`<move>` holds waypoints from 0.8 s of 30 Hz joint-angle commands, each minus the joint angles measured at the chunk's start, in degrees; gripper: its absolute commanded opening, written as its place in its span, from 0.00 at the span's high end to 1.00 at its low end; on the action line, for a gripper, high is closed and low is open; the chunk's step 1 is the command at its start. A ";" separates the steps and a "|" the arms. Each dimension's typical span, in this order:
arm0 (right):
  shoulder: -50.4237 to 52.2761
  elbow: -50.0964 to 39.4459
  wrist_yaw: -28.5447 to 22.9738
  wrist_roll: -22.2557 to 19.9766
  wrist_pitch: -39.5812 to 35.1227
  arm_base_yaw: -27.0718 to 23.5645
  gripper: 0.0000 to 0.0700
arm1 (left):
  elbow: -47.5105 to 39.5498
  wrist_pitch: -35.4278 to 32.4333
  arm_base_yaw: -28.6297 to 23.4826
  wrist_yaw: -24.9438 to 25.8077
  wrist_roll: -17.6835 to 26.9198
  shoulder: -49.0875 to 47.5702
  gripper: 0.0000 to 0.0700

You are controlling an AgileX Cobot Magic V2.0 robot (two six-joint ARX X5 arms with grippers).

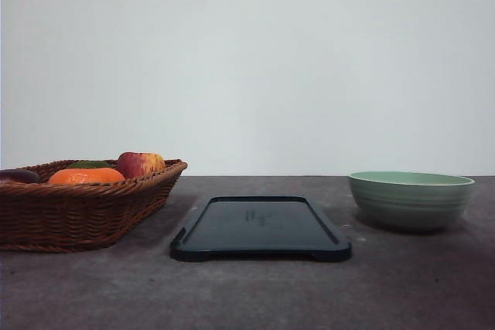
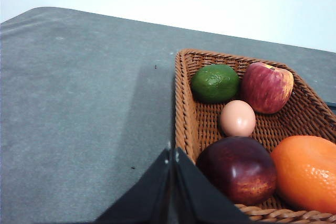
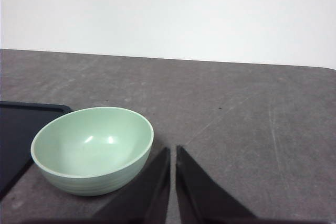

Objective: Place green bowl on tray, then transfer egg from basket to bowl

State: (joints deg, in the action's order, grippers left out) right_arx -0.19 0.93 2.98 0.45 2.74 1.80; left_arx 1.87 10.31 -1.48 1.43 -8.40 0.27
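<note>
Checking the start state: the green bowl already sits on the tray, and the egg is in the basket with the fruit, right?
Not quite. In the front view the green bowl stands on the table beside the tray, not on it. The egg is indeed in the basket.

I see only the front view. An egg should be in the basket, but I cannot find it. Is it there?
Observer: Yes. The left wrist view shows the egg inside the basket, between the green fruit, the apple and a dark red fruit.
Operator: Is the green bowl empty?
Observer: Yes. The right wrist view shows nothing inside the green bowl.
Operator: Does it touch the tray?
Observer: No; a strip of table separates it from the tray.
Operator: How are the grippers?
Observer: The left gripper and right gripper both look shut, holding nothing.
</note>
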 commanded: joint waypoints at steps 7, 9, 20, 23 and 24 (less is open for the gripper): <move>-0.02 -0.24 -0.04 0.83 -0.63 0.07 0.99 | -1.07 0.00 -0.04 0.02 -0.28 -0.04 1.00; -0.02 -0.24 -0.04 0.87 -0.63 0.07 0.99 | -1.07 0.02 -0.04 0.04 -1.51 -0.04 1.00; -0.02 -0.22 -2.82 24.80 -0.61 0.02 0.99 | -0.85 -1.36 -0.04 0.22 -31.29 -0.04 1.00; -0.02 -0.17 -2.91 29.09 -1.16 0.04 0.99 | -0.81 -5.63 -0.04 0.24 -34.68 -0.04 1.00; -0.02 -0.17 -2.80 29.07 -1.99 0.04 0.99 | -0.81 -7.26 -0.04 0.21 -33.80 -0.04 1.00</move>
State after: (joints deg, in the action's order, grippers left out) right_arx -0.19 0.93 0.21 24.34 2.06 1.80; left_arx 1.87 4.83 -1.48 1.52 -39.07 0.30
